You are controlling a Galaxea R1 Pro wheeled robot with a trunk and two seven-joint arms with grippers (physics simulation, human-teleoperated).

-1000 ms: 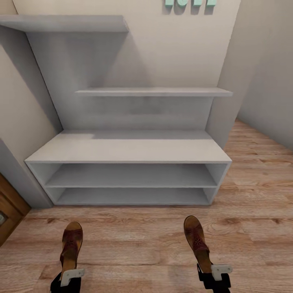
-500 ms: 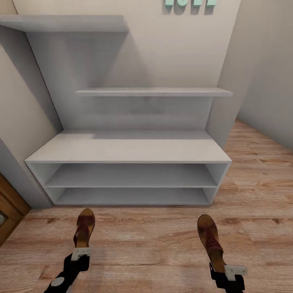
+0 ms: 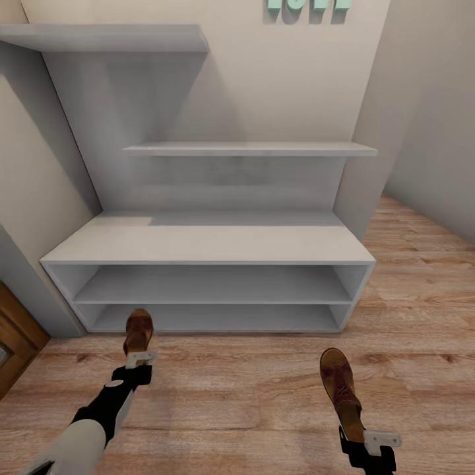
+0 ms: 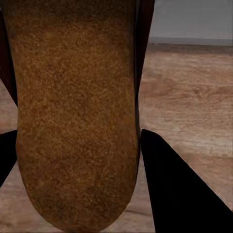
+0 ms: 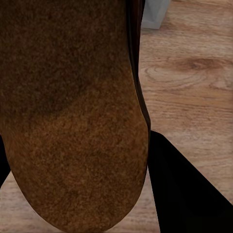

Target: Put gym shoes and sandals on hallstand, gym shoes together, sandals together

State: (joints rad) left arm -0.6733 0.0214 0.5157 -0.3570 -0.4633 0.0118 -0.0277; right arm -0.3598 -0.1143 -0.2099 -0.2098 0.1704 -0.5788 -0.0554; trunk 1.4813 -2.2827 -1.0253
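- The left gripper (image 3: 141, 359) has its jaws clamped on the heel end of the left sandal (image 3: 138, 328); the right gripper (image 3: 371, 441) has its jaws clamped on the heel end of the right sandal (image 3: 340, 389).
- In the left wrist view, the tan insole of the left sandal (image 4: 77, 111) runs away from the camera, with a dark finger (image 4: 179, 189) pressed against its edge.
- In the right wrist view, the right sandal (image 5: 73, 121) lies the same way, a dark finger (image 5: 184, 189) hard against its side.
- The left sandal is held out with its toe pointing at the hallstand (image 3: 211, 244), just in front of the left part of the lowest open shoe shelf; whether the toe has crossed the shelf edge I cannot tell.
- The right sandal hangs over the corridor floor (image 3: 251, 396), toe toward the hallstand, well short of it and near its right end.
- The two sandals are well apart from each other.
- The hallstand stands against the pale wall, its two shoe shelves, flat top and two staggered upper shelves all bare.
- Teal letters (image 3: 309, 5) sit on the wall above it.
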